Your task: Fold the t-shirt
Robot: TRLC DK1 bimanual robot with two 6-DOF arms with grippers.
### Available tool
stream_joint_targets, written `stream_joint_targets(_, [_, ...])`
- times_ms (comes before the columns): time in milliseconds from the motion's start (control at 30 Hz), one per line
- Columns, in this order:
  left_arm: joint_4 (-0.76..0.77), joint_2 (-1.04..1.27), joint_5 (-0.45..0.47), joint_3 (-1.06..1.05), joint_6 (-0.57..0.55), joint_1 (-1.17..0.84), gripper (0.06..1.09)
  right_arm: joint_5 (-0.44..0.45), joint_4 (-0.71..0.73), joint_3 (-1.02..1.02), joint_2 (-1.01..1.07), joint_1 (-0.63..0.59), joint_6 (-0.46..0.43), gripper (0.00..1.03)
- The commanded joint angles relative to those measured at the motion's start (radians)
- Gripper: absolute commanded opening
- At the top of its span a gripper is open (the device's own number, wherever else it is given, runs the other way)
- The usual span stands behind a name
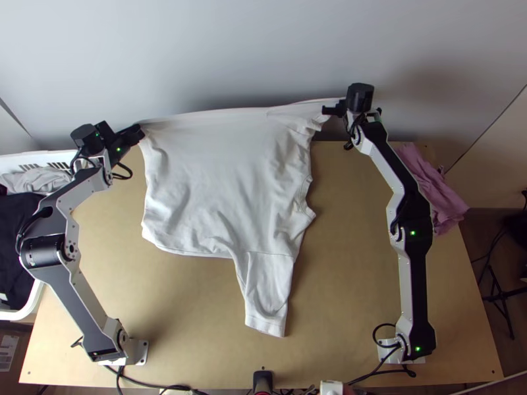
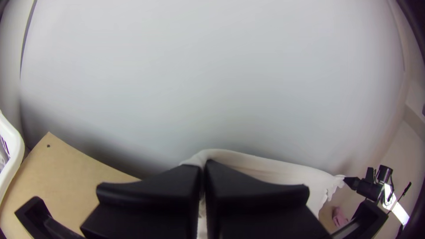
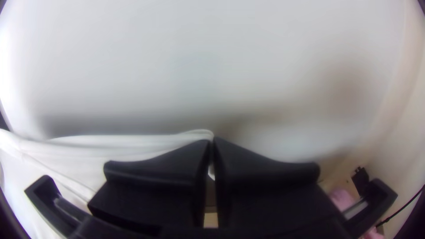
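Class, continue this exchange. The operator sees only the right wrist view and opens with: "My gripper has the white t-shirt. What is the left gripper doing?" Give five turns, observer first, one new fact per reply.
Observer: The left gripper is shut on the t-shirt at the other end of its stretched upper edge.
Operator: And the part nearest the arms' bases?
Observer: A narrow part, apparently a sleeve, points towards the near edge of the table.
Operator: Anything beside the left arm I should avoid?
Observer: Yes, a white basket with dark cloth in it stands at the table's left side.
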Motion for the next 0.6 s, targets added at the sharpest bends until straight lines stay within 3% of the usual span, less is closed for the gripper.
stream_joint_targets(0, [-0.023, -0.01, 0.062, -0.087, 0.092, 0.015, 0.1, 0.002, -0.042, -0.18, -0.115, 0.032, -0.004, 0.03])
stream_joint_targets(400, [-0.095, -0.036, 0.204, -0.181, 0.228, 0.127, 0.1, 0.007, -0.048, -0.623, -0.434, 0.116, -0.001, 0.03])
stream_joint_targets(567, [-0.118, -0.037, 0.245, -0.204, 0.271, 0.146, 0.1, 0.059, -0.049, -0.746, -0.525, 0.196, -0.011, 0.03])
